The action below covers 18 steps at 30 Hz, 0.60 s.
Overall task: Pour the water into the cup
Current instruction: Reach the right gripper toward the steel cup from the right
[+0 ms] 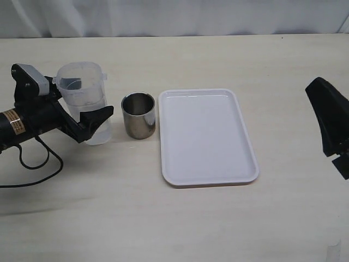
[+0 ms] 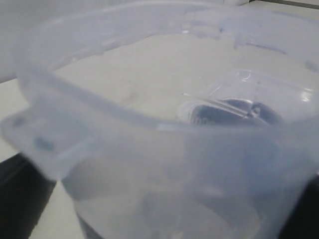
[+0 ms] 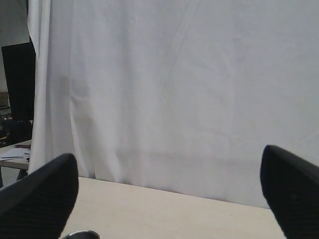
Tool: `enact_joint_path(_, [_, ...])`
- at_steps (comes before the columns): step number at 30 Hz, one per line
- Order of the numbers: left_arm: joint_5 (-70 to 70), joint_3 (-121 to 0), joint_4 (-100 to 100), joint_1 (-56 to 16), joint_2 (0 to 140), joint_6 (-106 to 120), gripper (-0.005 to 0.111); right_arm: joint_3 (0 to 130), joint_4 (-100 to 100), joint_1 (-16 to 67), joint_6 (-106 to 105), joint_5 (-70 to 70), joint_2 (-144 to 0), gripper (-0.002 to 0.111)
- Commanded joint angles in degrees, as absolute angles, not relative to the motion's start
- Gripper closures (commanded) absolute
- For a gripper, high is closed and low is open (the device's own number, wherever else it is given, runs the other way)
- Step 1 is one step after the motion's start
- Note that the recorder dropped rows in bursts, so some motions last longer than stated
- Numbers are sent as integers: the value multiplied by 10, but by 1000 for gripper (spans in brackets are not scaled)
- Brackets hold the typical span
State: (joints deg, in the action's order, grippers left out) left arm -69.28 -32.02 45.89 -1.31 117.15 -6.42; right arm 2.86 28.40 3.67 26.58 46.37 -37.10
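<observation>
The left arm lies low along the table's (image 1: pixel 163 229) left edge, forearm roughly level. The left gripper (image 1: pixel 90 99) is clamped on an upright jug (image 1: pixel 82 82), one finger (image 1: pixel 101 115) across the front wall and the other behind it. The water (image 1: pixel 99 132) fills the lower part of the jug. In the left wrist view the jug rim (image 2: pixel 99 117) fills the frame.

The cup (image 1: pixel 138 115) stands upright just beside the jug, on the side toward the table centre, not touching it. A white tray (image 1: pixel 207 136) lies near the cup, at the centre.

The right gripper (image 1: pixel 327 121) sits at the right edge, well apart from the tray, its fingers (image 3: pixel 45 194) spread wide and holding nothing. Bare table runs along the near and far edges.
</observation>
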Motion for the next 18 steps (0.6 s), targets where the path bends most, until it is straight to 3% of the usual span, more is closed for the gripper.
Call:
enact_joint_path(1, [-700, -324, 456, -15, 1173, -74, 27, 33, 290, 34, 266, 459, -373, 16])
enact_joint_path(6, [-700, -324, 460, -15, 1173, -75, 81, 33, 292, 34, 266, 455, -373, 16])
enact_joint_path(9, [-700, -324, 464, -15, 1173, -84, 107, 33, 294, 34, 266, 449, -373, 16])
enact_joint_path(18, [-700, -324, 464, -15, 1173, -92, 107, 35, 315, 34, 268, 514, -425, 16])
